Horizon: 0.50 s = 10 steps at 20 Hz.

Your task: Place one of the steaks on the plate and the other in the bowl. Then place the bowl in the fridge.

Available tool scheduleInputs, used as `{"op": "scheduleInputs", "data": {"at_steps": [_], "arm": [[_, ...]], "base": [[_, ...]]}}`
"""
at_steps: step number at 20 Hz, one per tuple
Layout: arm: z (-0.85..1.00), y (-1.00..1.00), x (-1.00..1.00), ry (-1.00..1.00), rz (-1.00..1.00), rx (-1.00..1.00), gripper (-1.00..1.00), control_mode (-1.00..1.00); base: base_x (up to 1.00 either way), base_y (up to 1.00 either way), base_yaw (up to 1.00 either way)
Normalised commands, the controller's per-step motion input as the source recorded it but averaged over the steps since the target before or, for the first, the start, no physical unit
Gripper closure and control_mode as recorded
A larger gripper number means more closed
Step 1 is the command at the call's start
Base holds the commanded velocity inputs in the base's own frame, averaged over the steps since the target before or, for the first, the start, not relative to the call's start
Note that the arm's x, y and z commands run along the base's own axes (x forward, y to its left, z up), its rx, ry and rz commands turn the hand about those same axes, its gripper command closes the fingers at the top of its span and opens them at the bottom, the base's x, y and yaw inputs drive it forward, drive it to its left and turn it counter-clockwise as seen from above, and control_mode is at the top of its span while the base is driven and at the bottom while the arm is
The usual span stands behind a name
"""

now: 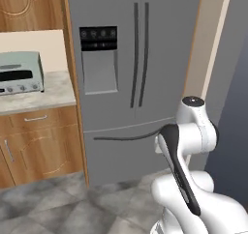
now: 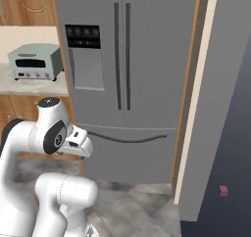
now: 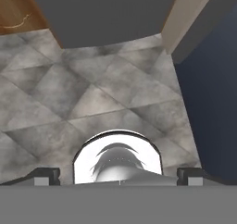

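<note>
Two doors: fridge (image 1: 131, 73) fills the middle of both base views, both upper doors closed, freezer drawer below closed as well
Handles: pair of long dark vertical handles (image 1: 140, 54) side by side at the door seam, one curved dark handle (image 1: 128, 137) across the drawer
Dispenser: black dispenser panel (image 1: 98, 38) on the left door, grey recess under it
Gripper: gripper (image 3: 118, 177) points down at the floor, two dark finger tips (image 3: 45, 176) at the far left and right of the hand view's bottom, jaws spread wide, nothing between them (tile and a white rounded robot part past them)
Arm: white arm (image 1: 191, 131) folded up near the base, in front of the fridge's lower right in the left base view, elbow level with the drawer handle
Floor: grey stone tiles (image 3: 92, 98), fridge bottom edge at the top of the hand view
Left of fridge: light stone counter (image 1: 36, 95) over wood cabinets (image 1: 41, 146), wood upper cabinet (image 1: 31, 8) above
Toaster oven: pale green-grey toaster oven (image 2: 34, 62) on the counter, well apart from the fridge
Right of fridge: beige trim and grey wall (image 2: 211, 108), dark blue area beyond it, small red mark (image 2: 223, 190) low on it (can't tell what it is)
</note>
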Motion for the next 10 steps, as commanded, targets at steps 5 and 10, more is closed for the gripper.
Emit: {"op": "scheduleInputs", "data": {"at_steps": [5,10], "arm": [[0.0,0.0,0.0,0.0,0.0,0.0,-1.0,1.0],[0.0,0.0,0.0,0.0,0.0,0.0,-1.0,1.0]], "base": [[0.15,-0.51,0.13],[0.72,-0.18,-0.05]]}}
